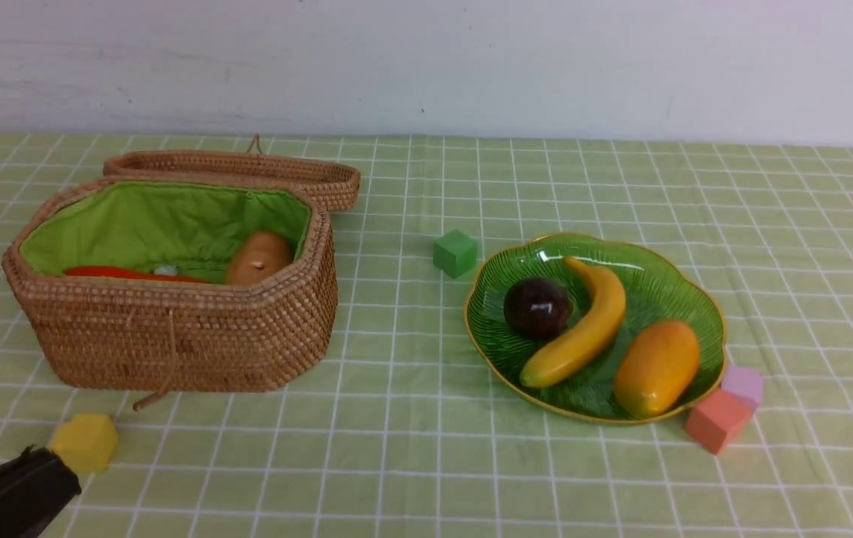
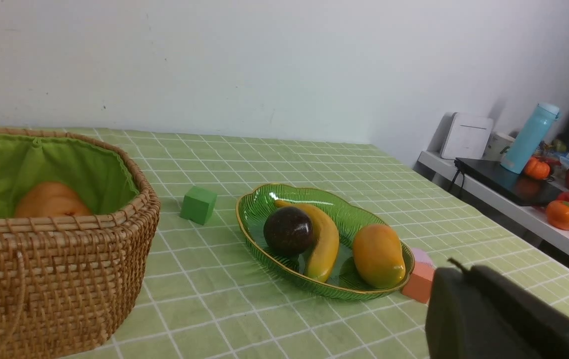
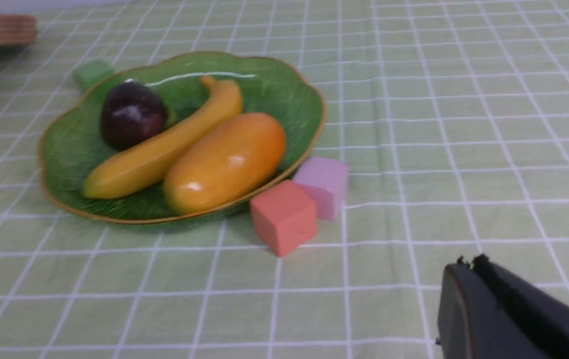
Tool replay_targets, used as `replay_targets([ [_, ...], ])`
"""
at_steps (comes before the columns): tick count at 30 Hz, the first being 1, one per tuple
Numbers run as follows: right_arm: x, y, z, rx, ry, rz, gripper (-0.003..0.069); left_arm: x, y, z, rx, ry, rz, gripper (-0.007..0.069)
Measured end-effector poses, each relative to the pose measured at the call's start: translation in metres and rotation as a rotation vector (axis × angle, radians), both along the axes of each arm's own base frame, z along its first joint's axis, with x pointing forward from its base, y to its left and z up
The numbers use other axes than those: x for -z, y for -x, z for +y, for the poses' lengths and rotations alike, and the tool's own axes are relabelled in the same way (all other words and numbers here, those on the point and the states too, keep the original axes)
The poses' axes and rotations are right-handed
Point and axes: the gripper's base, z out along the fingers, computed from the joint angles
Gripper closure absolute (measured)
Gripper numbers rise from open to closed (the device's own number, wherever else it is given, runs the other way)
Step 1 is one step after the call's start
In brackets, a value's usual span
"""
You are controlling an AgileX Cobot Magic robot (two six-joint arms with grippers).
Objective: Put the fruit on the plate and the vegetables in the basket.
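Note:
The green leaf-shaped plate (image 1: 665, 288) at right holds the yellow banana (image 1: 583, 329), orange-yellow mango (image 1: 656, 368) and dark purple mangosteen (image 1: 537, 307). The open wicker basket (image 1: 172, 336) at left holds the potato (image 1: 259, 257) and the long red pepper; the eggplant is hidden. My left gripper (image 1: 37, 463) is shut and empty at the front left corner, well above the table. In the left wrist view its jaws (image 2: 464, 269) are pressed together. My right gripper (image 3: 469, 262) is shut and empty, in front of and right of the plate (image 3: 284, 85); it is outside the front view.
A green block (image 1: 455, 252) lies between basket and plate. A coral block (image 1: 716, 420) and a lilac block (image 1: 743, 384) touch the plate's front right rim. A yellow block (image 1: 85, 442) lies beside my left gripper. The basket lid (image 1: 247, 170) lies open behind it.

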Motion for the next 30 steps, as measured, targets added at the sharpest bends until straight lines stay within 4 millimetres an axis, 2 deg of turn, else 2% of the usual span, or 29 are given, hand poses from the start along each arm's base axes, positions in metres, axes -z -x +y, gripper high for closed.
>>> replay_targets([
  [3, 0.024, 0.006, -0.003, 0.061, -0.025, -0.003, 0.0656, 0.0, 0.0, 0.0, 0.0, 0.0, 0.0, 0.0638],
  [7, 0.03, 0.011, -0.004, 0.076, -0.027, 0.01, 0.0655, 0.0, 0.0, 0.0, 0.001, 0.0, -0.001, 0.0637],
  [30, 0.031, 0.012, -0.003, 0.078, -0.068, 0.036, 0.0643, 0.0, 0.0, 0.0, 0.0, 0.0, 0.0, 0.0618],
])
